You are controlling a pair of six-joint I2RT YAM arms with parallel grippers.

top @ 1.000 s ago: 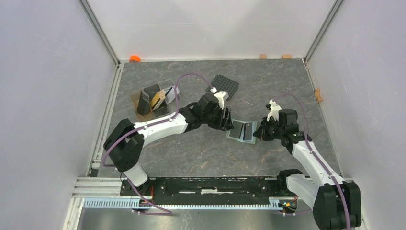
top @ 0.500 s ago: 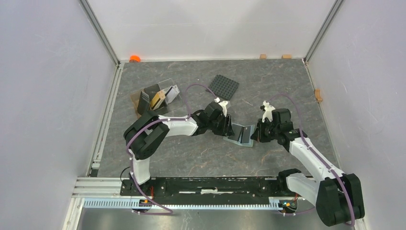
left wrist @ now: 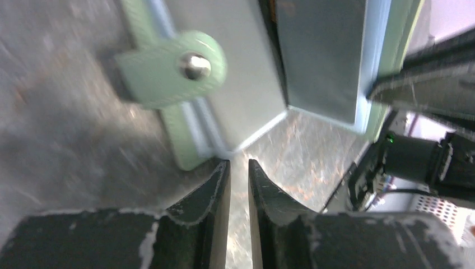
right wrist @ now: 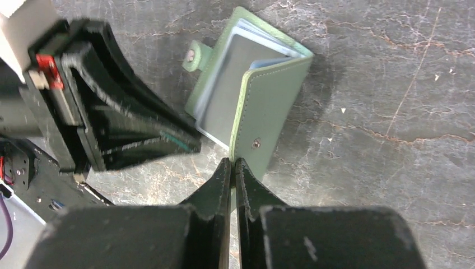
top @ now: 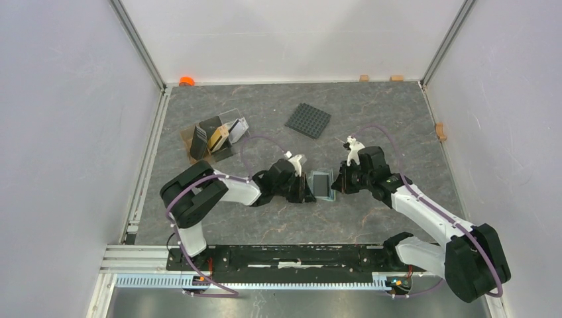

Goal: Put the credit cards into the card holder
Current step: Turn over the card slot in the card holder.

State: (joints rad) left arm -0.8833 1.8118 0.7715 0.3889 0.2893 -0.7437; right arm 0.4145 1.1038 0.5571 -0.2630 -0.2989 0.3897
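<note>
The card holder (top: pixel 322 184) lies half-folded on the table (top: pixel 397 119) between the left gripper (left wrist: pixel 239 165), barely parted on nothing, and the right gripper (right wrist: pixel 232 162), near-closed at its cover corner, grip unclear, so best pin both covers flat open.

White panel walls (top: pixel 285 36) enclose a grey, marble-veined tabletop (top: pixel 371 112) on three sides under even light, aluminium posts (top: pixel 138 43) rising at its far corners, a slotted rail (top: pixel 265 281) along its near edge.

The left wrist view showed the card holder (left wrist: pixel 246 95) blurred and cut by its top edge; from above, the credit cards (top: pixel 215 139) in the brown tray (top: pixel 187 137) were too small to count.
</note>
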